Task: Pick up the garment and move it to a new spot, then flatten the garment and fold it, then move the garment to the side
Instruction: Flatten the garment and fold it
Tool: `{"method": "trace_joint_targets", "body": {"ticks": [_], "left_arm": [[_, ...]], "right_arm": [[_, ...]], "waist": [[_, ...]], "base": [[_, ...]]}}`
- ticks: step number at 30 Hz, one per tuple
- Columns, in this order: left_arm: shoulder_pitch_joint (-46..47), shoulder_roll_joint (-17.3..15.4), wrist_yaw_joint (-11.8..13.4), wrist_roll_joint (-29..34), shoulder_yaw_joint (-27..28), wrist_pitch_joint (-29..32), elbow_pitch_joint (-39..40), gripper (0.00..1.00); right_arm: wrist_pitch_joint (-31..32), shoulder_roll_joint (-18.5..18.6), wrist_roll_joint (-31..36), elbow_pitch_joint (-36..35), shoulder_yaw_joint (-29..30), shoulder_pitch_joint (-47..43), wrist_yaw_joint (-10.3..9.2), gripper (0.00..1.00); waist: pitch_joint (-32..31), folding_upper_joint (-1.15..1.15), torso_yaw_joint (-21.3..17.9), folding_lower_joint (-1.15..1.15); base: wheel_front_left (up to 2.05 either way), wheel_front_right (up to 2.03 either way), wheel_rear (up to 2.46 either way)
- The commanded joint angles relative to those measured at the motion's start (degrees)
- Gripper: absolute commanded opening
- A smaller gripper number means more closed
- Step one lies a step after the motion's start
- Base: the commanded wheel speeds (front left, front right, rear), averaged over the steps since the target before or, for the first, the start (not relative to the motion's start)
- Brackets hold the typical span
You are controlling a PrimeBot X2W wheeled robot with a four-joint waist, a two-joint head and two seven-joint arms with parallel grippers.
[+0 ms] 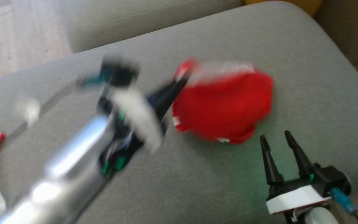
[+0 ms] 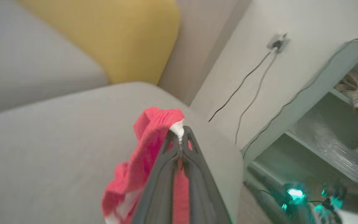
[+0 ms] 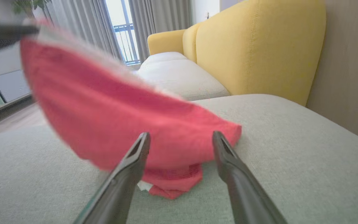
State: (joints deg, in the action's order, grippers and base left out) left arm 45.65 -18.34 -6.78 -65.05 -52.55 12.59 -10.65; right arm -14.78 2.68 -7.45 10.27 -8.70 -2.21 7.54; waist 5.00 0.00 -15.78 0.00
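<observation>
A broad grey sofa seat [image 1: 216, 186] spreads across the near ground. Yellow back cushions [image 3: 259, 46] rise behind it, and more pale seats run toward a bright window [image 3: 121, 28] hung with grey curtains [image 3: 154, 21]. Pale wood floor [image 1: 20, 37] lies past the seat's edge. On the white wall [image 2: 315, 25] a socket [image 2: 277, 42] has two dark cables [image 2: 244, 84] trailing down beside a pale green shelf unit [image 2: 315, 84].

the right hand [image 1: 275, 134] has two long, tapering black fingers [image 1: 270, 165] on a black block with a white plate [image 1: 297, 198], a small green light and a teal connector [image 1: 342, 199]. the left hand [image 1: 181, 83], blurred, shows dark fingers, a white band, green lights and a glossy silver forearm [image 1: 70, 158].
</observation>
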Motion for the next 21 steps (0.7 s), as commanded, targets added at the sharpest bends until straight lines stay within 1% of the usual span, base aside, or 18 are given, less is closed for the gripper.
{"method": "trace_joint_targets", "body": {"ticks": [1, 3, 6, 8, 11, 14, 16, 18, 21], "left_arm": [[-2.5, -4.1, 1.2, -1.0, 2.0, -1.1, 4.2, 0.0], [-9.1, -7.2, 3.0, -2.2, 1.9, -2.5, 7.6, 0.0], [-17.6, -10.9, 5.6, -3.9, 2.4, -5.1, 11.9, 0.0], [-21.4, -12.8, 6.7, -4.5, 2.6, -6.4, 13.7, 0.0], [-24.3, -15.2, 7.8, -3.8, 2.7, -7.9, 14.5, 0.0], [-24.7, -16.3, 8.0, -2.5, 2.7, -8.7, 13.5, 0.0], [-24.3, -16.3, 8.1, -1.5, 2.6, -9.1, 12.4, 0.0], [-23.5, -15.9, 7.9, -0.9, 2.6, -9.5, 11.0, 0.0], [-21.6, -14.6, 7.2, 0.5, 2.1, -9.7, 9.2, 0.0]], "right_arm": [[-0.2, 0.2, 0.7, -3.0, -0.6, 0.2, -0.05, 1.0], [-0.2, 0.4, 1.4, -4.5, 0.2, 0.3, -0.05, 1.0], [-0.2, 2.1, 2.3, -6.2, 0.7, 0.9, -0.05, 1.0], [-0.2, 3.6, 2.6, -6.5, 1.4, 1.5, -0.05, 1.0], [-0.2, 6.4, 1.7, -5.2, 1.9, 3.4, -0.05, 1.0], [-0.2, 10.6, -0.7, -1.6, 1.1, 6.6, -0.05, 1.0], [0.8, 14.1, -4.3, 2.5, -1.5, 9.9, -0.05, 1.0], [5.0, 18.1, -9.0, 6.0, -5.3, 14.3, -0.05, 1.0], [12.5, 23.8, -16.5, 9.2, -10.5, 21.3, -0.05, 1.0]], "waist": [[0.8, 0.0, 3.1, 0.0], [1.3, 0.0, 5.5, 0.0], [2.3, 0.0, 9.6, 0.0], [2.9, 0.0, 12.6, 0.0], [3.7, 0.0, 16.5, 0.0], [4.8, 0.0, 20.0, 0.0], [5.6, 0.0, 21.8, 0.0], [6.4, 0.0, 23.3, 0.0], [8.1, 0.0, 25.3, 0.0]], "base": [[0.0, 0.0, 0.0], [0.0, 0.0, 0.0], [0.0, 0.0, 0.0], [0.0, 0.0, 0.0], [0.0, 0.0, 0.0], [0.0, 0.0, 0.0], [0.0, 0.0, 0.0], [0.0, 0.0, 0.0], [0.0, 0.0, 0.0]]}}
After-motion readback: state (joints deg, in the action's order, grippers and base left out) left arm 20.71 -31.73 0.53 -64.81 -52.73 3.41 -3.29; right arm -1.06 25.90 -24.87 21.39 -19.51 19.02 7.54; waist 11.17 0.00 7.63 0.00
